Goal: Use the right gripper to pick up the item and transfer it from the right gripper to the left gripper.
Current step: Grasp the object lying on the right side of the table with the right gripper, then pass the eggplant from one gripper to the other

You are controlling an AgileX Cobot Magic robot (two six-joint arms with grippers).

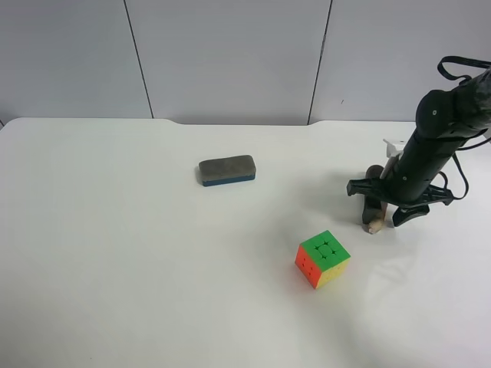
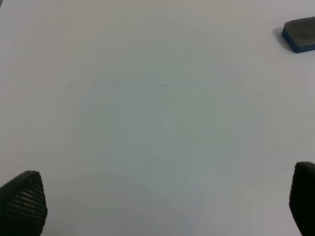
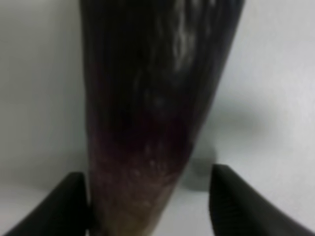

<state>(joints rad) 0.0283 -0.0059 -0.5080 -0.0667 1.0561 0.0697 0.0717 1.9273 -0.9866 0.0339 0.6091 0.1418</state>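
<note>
The item, a slender dark purple eggplant point(image 1: 374, 205), lies on the white table point(image 1: 115, 268) with its pale stem tip toward the front. In the right wrist view the eggplant point(image 3: 147, 123) fills the frame, blurred. My right gripper point(image 1: 380, 207) is down over it, a finger on each side. In that wrist view the right gripper point(image 3: 147, 216) has one finger point(image 3: 59, 209) against the eggplant, and the other finger point(image 3: 246, 209) stands a narrow gap away. My left gripper point(image 2: 162, 206) is open over bare table with nothing between its fingertips point(image 2: 22, 204). It is outside the exterior high view.
A grey eraser block with a blue base point(image 1: 227, 170) lies near the table's middle and shows at the edge of the left wrist view point(image 2: 300, 34). A multicoloured puzzle cube point(image 1: 322, 258) sits in front of the eggplant, close to it.
</note>
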